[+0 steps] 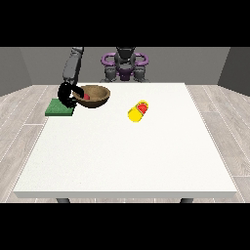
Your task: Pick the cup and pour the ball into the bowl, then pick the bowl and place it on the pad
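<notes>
A brown wooden bowl point(94, 96) is at the table's far left, tilted, with a red ball point(87, 97) inside near its left rim. The black hand at the view's left point(66, 95) has its fingers curled over the bowl's left rim. The bowl sits just right of the green pad point(57, 109), which lies flat at the table's left edge, partly hidden by the hand. A yellow cup point(138, 112) with a red inside lies on its side near the table's middle. The other hand does not show.
The white table point(127, 156) stretches wide toward the camera. The robot's torso point(125, 66) stands behind the far edge. Wooden floor surrounds the table.
</notes>
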Robot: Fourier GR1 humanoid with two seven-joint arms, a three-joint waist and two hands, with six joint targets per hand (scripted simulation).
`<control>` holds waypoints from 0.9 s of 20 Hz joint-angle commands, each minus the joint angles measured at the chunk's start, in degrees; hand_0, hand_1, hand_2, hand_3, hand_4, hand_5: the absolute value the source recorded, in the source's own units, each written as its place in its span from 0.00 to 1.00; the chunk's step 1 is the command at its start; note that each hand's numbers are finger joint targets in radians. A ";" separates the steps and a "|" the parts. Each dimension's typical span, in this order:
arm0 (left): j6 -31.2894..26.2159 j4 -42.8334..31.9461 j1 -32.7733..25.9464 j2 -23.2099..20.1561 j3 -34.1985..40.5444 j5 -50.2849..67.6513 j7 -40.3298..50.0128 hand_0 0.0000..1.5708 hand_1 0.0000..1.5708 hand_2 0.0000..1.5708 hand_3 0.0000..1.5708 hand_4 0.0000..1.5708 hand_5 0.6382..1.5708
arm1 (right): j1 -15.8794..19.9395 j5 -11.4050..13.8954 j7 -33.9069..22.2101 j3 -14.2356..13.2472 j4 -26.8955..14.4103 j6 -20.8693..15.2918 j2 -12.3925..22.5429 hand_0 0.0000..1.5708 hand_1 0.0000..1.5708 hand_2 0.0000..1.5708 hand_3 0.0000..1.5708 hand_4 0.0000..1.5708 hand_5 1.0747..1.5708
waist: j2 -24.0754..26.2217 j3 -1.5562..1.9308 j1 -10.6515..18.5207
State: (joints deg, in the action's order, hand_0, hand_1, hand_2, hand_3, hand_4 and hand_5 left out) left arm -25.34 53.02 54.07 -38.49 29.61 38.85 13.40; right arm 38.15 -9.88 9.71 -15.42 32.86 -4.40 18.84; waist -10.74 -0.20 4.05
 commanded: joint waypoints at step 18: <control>4.55 5.63 -0.09 -2.13 -1.48 3.00 0.90 0.00 0.00 0.00 0.00 0.00 1.00 | -1.63 0.14 1.06 -4.04 -5.72 13.42 19.62 1.00 1.00 1.00 0.54 0.72 0.98 | -4.51 0.32 -2.79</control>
State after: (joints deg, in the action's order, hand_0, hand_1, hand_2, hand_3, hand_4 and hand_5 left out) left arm -23.98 55.15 52.97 -42.07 29.64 41.60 13.24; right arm 36.81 -8.89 8.96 -17.38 30.10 6.14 34.54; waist -13.76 0.07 0.93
